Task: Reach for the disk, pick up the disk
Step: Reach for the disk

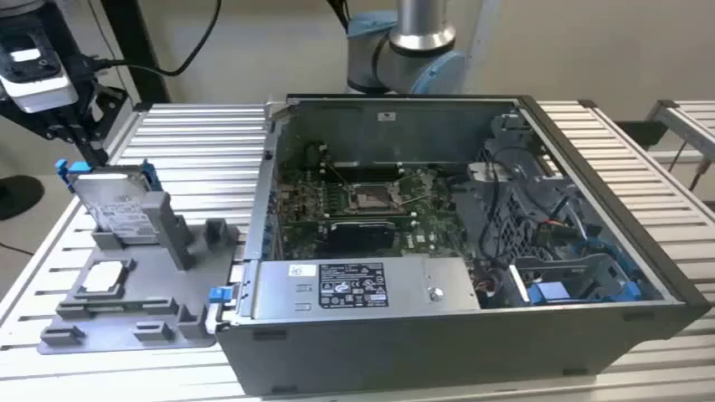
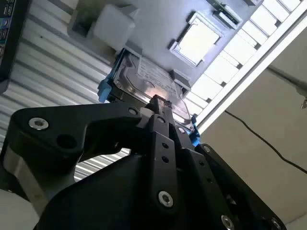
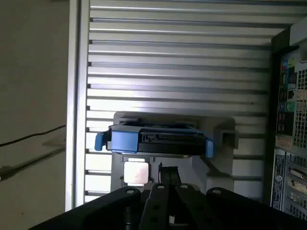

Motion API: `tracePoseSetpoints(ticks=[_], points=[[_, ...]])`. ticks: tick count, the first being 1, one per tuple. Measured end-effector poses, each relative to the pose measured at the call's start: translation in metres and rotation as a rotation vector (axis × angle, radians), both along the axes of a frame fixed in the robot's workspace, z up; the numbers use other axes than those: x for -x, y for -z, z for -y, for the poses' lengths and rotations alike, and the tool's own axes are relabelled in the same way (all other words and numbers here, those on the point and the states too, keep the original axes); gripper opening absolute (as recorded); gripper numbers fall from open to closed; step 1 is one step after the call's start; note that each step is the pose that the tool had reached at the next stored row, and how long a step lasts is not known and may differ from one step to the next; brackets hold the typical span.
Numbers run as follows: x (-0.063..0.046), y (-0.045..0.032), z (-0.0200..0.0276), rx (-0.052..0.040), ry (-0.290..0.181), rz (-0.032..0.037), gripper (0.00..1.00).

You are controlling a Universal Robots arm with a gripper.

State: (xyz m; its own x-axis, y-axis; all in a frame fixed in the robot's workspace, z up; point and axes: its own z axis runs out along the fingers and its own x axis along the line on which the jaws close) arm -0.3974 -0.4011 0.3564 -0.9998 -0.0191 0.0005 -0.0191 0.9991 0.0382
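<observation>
The disk (image 1: 115,205) stands on edge in a slot of the grey fixture (image 1: 123,322) at the exterior view's left, its white label facing out and blue rails on its sides. In both wrist views the disk (image 2: 148,84) (image 3: 158,140) lies just beyond my fingertips, blue rail ends showing at both sides. My gripper (image 1: 84,142) hangs just above and behind the disk's top edge, apart from it. The black fingers (image 2: 157,101) (image 3: 168,168) sit pressed together, shut with nothing between them.
An open computer case (image 1: 447,335) with its motherboard exposed fills the middle and the exterior view's right. The fixture has upright posts (image 1: 167,222) next to the disk and a flat square chip (image 1: 104,276) in front. Everything rests on a slatted metal table (image 1: 190,134).
</observation>
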Motion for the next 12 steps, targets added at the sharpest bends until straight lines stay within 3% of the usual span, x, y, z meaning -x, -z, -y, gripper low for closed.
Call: tracePoseSetpoints(ticks=[12], points=[[0.0003,0.0000,-0.0002,0.0000,0.000,0.0001,0.00]])
